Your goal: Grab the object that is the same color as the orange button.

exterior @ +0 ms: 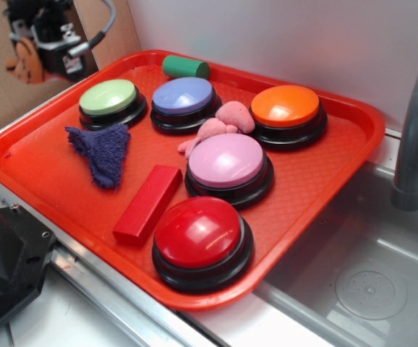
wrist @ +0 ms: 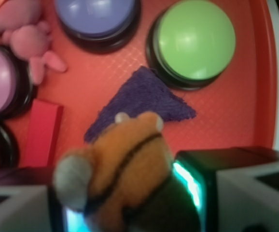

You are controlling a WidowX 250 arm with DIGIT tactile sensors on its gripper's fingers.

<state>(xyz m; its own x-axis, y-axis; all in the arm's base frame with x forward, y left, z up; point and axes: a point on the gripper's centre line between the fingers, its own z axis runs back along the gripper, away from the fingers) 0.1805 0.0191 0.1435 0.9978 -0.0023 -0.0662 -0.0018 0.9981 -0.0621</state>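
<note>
High at the upper left, the gripper [exterior: 32, 54] hangs above the counter [exterior: 64, 318], apparently closed on the orange tiger toy [exterior: 27, 61], though its fingers are hard to make out. The orange button [exterior: 286, 105] sits at the red tray's [exterior: 43, 166] far right corner.

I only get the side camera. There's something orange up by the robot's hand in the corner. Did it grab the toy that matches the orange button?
Observer: Yes. On the wrist camera the hand is shut on a small orange plush toy, wedged between its two fingers.
Child: Is it really a tiger? It's just a blob for me.
Observer: It looks like one. Up close it has black stripes across its orange body and pale patches.
Child: What's the hand's camera looking at behind it?
Observer: Past the toy it shows the purple cloth, with the green button just beyond.
</note>
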